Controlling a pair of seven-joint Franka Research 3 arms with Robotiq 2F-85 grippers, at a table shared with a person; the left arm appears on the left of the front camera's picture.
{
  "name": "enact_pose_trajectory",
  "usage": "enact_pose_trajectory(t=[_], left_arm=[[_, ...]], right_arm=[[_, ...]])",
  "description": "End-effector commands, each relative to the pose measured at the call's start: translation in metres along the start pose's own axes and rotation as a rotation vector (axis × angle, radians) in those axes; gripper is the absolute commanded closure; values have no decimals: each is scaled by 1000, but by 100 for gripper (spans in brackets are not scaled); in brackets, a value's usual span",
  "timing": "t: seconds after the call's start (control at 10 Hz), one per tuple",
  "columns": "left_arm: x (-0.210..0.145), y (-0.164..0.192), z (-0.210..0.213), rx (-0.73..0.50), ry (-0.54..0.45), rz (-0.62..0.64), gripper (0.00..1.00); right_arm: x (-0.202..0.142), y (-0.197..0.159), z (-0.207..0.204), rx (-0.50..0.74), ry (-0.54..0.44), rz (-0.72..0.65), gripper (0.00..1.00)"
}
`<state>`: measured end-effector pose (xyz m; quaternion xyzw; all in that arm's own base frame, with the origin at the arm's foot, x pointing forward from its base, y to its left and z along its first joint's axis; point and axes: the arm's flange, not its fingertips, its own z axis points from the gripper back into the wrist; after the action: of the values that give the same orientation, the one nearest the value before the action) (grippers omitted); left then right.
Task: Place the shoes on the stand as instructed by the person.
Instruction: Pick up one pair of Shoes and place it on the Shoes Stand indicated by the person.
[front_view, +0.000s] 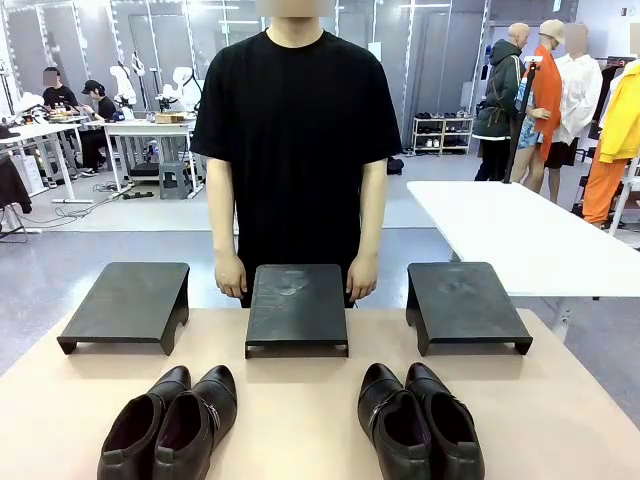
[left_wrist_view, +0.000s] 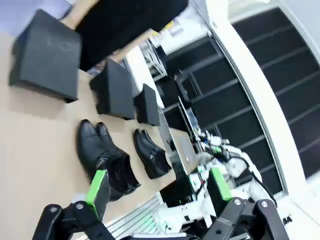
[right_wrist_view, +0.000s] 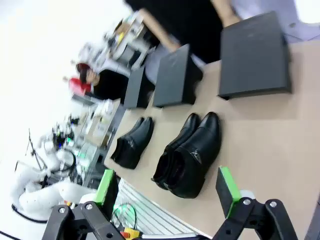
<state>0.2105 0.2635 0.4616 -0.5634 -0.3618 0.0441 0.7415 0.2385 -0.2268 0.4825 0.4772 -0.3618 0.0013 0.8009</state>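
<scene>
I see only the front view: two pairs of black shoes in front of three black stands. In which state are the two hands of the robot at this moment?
Observer: Both are open and empty: the left hand and the right hand.
Operator: My picture cuts the shoes at the heels. Do they stand fully on the table?
Observer: Yes. In the right wrist view the nearer pair and the farther pair stand whole on the table, heels inside its near edge.
</scene>
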Motion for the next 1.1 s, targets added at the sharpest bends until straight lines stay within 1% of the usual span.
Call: enact_pose_trajectory(t=[0.0,0.1,0.2,0.3,1.0], left_arm=[[-2,-7,9,67,-3,5,0],[0,-12,22,79,-44,-2,0],[4,-13,22,88,-55,-4,0],[-9,2,28,69,-55,27,0],[-9,2,28,69,-55,27,0]], right_arm=[[-14,8,15,-5,-83,1,0],[-20,10,23,-25,-92,-5,0],[-20,9,22,-42,-85,-13,0],[-15,3,35,-35,-75,-24,0],[-15,3,35,-35,-75,-24,0]])
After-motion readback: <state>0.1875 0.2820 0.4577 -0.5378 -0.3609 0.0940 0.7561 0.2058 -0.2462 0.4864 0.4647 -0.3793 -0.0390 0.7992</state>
